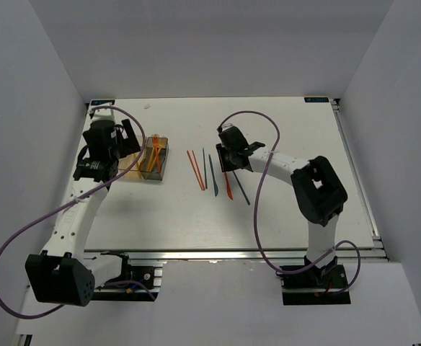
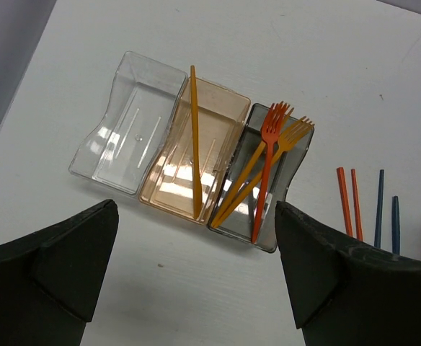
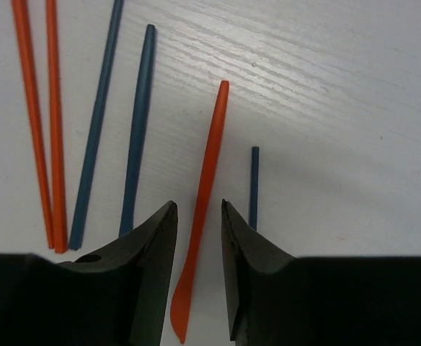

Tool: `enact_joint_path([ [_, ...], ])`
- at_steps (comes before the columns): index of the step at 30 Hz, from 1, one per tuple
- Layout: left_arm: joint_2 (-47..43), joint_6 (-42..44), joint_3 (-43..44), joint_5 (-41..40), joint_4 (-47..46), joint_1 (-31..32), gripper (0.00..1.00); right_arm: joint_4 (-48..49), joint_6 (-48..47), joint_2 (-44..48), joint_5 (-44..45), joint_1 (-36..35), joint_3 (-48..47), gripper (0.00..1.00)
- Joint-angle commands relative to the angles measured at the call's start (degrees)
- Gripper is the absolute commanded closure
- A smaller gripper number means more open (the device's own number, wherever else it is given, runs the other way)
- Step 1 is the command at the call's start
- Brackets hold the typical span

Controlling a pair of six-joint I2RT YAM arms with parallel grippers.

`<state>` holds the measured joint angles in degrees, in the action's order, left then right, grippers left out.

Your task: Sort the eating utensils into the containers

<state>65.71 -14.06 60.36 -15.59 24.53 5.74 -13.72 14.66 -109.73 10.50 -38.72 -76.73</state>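
Three joined containers sit at the table's left (image 1: pixel 153 160): a clear bin (image 2: pixel 127 133), a tan-orange bin (image 2: pixel 214 115) with one orange stick (image 2: pixel 195 144), and a dark grey bin (image 2: pixel 297 162) with a red fork (image 2: pixel 266 169) and two orange forks (image 2: pixel 291 137). My left gripper (image 2: pixel 196 267) is open and empty above the left end of the bins. My right gripper (image 3: pixel 197 209) is low over the loose utensils (image 1: pixel 214 173). Its jaws stand narrowly apart on either side of an orange knife (image 3: pixel 209 158), with a gap on each side.
Beside the knife lie two orange sticks (image 3: pixel 34 122), two dark blue pieces (image 3: pixel 138 130) to its left and a thin dark blue stick (image 3: pixel 254 180) to its right. The table's raised edges run along the near and right sides (image 1: pixel 355 166).
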Motion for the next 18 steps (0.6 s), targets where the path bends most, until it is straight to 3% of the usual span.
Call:
enact_joint_path([
  [1,-0.9,-0.9,-0.2,0.6,-0.9,0.0,0.02,-3.1,-0.9,-3.8,3.5,-0.6,-4.0,0.64],
  [8,-0.3,-1.1,-0.3,2.6,-1.0,0.0,0.02,-4.8,0.1,-8.7,4.2,-1.3,-5.8,0.76],
  [10,-0.3,-1.3,-0.2,3.1,-0.9,0.0,0.02,-5.2,0.4,-8.7,5.2,-1.7,-5.4,0.90],
  [12,-0.3,-1.8,-0.2,4.1,-0.8,0.0,0.02,-5.3,0.6,-8.7,5.5,-1.9,-5.4,0.95],
  [13,-0.2,-2.1,-0.2,6.1,-0.8,-0.1,0.02,-5.4,0.8,-8.5,5.4,-1.9,-5.4,1.00],
  [15,0.0,-4.0,-0.2,9.7,-1.2,-0.1,0.02,-4.8,1.3,-6.6,4.5,-1.9,-4.9,1.00],
  [18,0.3,-7.4,-1.6,21.8,-5.1,0.0,0.02,-2.8,2.2,-1.4,2.9,-1.9,-3.0,1.00],
])
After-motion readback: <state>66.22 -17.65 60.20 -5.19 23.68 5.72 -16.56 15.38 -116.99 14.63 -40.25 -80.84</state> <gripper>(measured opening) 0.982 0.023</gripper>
